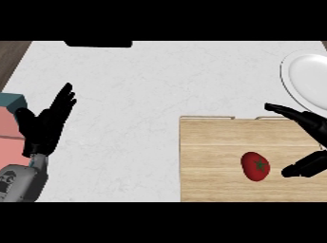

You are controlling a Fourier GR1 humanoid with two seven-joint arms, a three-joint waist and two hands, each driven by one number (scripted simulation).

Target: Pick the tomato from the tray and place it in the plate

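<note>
Reaching stage, by the look of it: right hand (313, 142) spread open and holding nothing just right of the tomato (254, 166) lying on the tray (208, 156), next needing to close round it before carrying to the plate (313, 78) beyond the tray; left hand (47, 121) resting open well left of the tray.

White counter (138, 90) carries wooden tray (216, 156) and plate (313, 80).
</note>
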